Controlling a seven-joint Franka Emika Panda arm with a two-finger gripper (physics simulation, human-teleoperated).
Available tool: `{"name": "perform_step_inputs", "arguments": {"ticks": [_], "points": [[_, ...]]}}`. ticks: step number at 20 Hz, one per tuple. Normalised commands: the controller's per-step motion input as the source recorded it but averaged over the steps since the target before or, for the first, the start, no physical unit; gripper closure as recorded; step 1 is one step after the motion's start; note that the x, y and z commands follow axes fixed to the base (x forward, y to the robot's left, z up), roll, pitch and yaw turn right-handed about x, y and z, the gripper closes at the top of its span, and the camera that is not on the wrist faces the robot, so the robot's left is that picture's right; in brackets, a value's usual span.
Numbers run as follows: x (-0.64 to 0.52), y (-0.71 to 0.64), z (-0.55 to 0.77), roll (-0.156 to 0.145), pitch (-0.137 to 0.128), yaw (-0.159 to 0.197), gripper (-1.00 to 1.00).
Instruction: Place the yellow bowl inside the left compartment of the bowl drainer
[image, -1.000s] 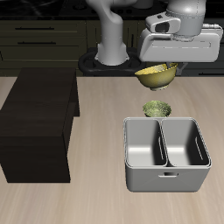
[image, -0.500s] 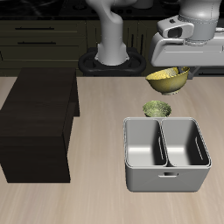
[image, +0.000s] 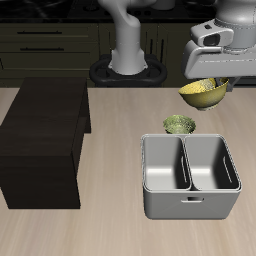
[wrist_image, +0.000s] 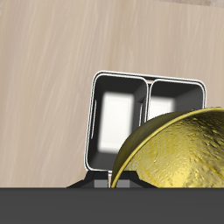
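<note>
Bowl drainer (image: 190, 176): a grey tub with 2 deep compartments split by a centre wall, standing on the tabletop (image: 110, 225) near its front edge; both compartments look empty in the exterior view and in the wrist view.

Target compartment: judged to be the one under the raised bowl's side of the drainer, taking the task's "left" as told from the robot's side, behind the drainer.

Olive-green bowl (image: 179, 125): on the tabletop just behind the drainer's back rim, apart from it; not the task's thing.

Dark cabinet block (image: 45, 140): on the tabletop, well apart from the drainer on the other side; out of the way.

Yellow bowl (image: 203, 93): in the air, tilted, carried above the tabletop, behind the drainer and higher than the olive-green bowl. In the wrist view it fills the near field, its speckled inside showing, with the drainer beyond it.

Tool (image: 205, 84): clenched on the yellow bowl's rim, judging by the bowl hanging from it; the fingertips show at the bowl's rim, at the bottom of the wrist view.

Key relation: the drainer lies forward of and below the bowl. The bowl already sits roughly in line with the target compartment, so the move is judged to be mostly toward the tabletop's front edge, then down.

Risk: the tilted bowl could catch the back rim or centre wall.
</note>
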Motion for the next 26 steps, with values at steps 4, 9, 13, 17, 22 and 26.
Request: {"name": "perform_step_inputs", "arguments": {"ticks": [4,9,13,17,22,26], "points": [[0.03,0.09,-0.07,0.007,0.008,0.009,1.0],[0.04,0.06,-0.11,0.007,0.014,0.004,1.0],[0.01,0.06,-0.13,0.011,0.016,-0.001,1.0],[0.04,0.0,-0.11,0.002,0.018,-0.006,1.0],[0.01,-0.01,-0.15,0.0,0.019,-0.002,1.0],[0.04,-0.02,-0.15,-0.012,0.015,0.013,1.0]]}}
